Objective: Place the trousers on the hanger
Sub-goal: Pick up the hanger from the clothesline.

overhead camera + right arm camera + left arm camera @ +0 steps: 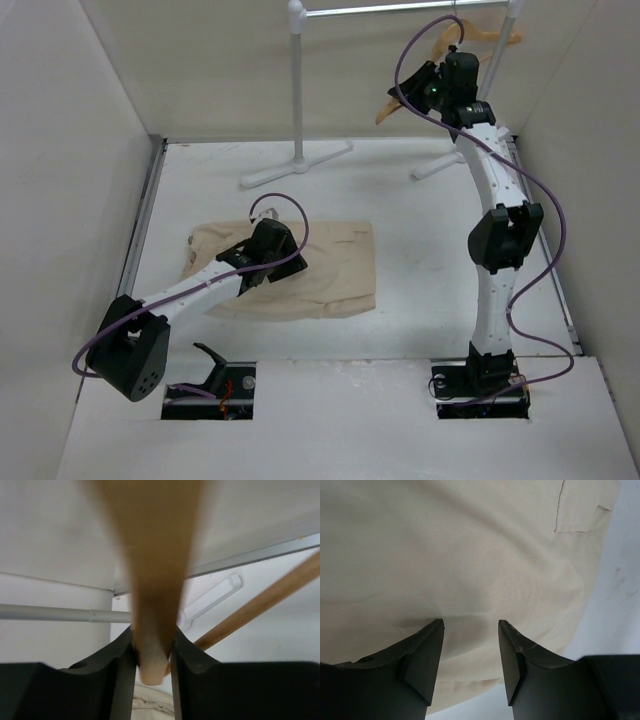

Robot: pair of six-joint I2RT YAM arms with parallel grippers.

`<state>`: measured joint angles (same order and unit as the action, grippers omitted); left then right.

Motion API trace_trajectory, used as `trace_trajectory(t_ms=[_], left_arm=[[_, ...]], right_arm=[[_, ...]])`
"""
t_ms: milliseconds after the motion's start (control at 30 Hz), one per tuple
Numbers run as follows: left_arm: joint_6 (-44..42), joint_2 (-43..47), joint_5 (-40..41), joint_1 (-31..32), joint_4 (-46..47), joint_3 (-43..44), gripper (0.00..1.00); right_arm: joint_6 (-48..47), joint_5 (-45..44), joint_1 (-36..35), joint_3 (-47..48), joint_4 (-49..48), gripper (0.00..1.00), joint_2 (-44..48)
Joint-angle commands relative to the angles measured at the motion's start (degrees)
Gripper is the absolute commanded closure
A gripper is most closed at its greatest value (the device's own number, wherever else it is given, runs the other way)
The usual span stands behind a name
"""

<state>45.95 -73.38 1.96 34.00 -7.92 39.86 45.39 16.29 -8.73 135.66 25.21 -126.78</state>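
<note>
progress: early | right jaws clamped on hanger [152,605] end | left jaws apart, trousers [470,555] flat on worktop [430,290] just beneath them | remaining: lift trousers, drape over hanger bar

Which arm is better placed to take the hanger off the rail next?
Right. The right gripper pinches the hanger at the rail; the left gripper is down over the trousers, jaws open.
</note>
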Motion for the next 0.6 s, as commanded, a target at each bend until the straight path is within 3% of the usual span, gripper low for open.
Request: trace_trajectory(t_ms=[0, 267, 567], left_arm=[[-0.08, 0.79, 0.33, -0.64, 0.37, 1.80, 0.55], [-0.16, 0.96, 0.33, -1.44, -1.74, 6.72, 0.52], [-0.43, 2.80, 0.50, -1.70, -6.05, 15.33, 0.47]], right_arm=[[-2.05, 0.23, -0.89, 2.51, -4.38, 0.72, 1.71], [-5.57, 1.55, -2.47, -0.03, -4.03, 0.81, 8.56], [-6.54, 1.99, -4.67, -15.75, -6.22, 0.81, 18.93]])
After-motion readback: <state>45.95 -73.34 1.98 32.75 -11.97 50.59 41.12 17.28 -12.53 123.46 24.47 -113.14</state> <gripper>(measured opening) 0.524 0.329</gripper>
